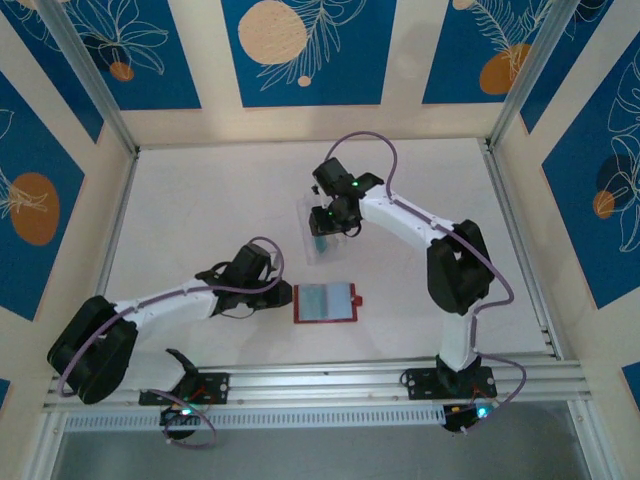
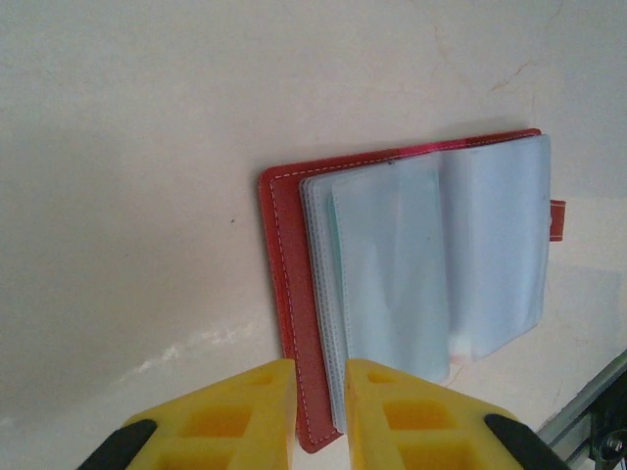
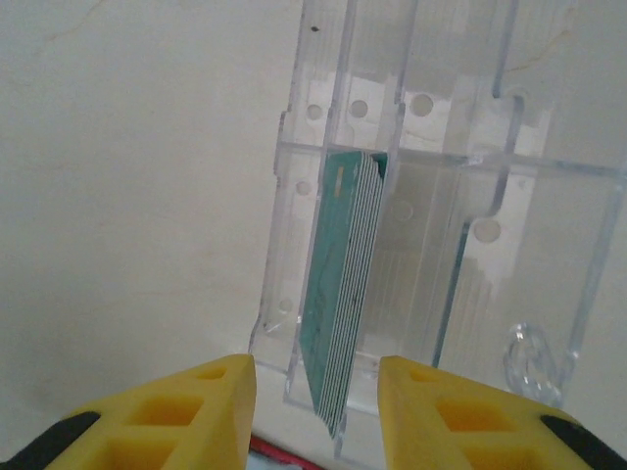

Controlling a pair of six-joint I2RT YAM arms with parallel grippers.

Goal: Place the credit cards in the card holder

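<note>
My left gripper (image 2: pixel 318 382), barely parted, sits over a corner of the open card holder (image 2: pixel 284 294) by the near edge of the desk (image 1: pixel 200 200); I can't tell if it pinches. My right gripper (image 3: pixel 316 370) moves open above the credit cards (image 3: pixel 343 284), upright in a clear case (image 3: pixel 470 196).

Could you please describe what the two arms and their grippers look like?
The left arm and right arm have white links, bulky black joints, a purple cable looping alongside and small green lights. The left gripper and right gripper have blocky yellow fingers with square recesses and black bases.
</note>
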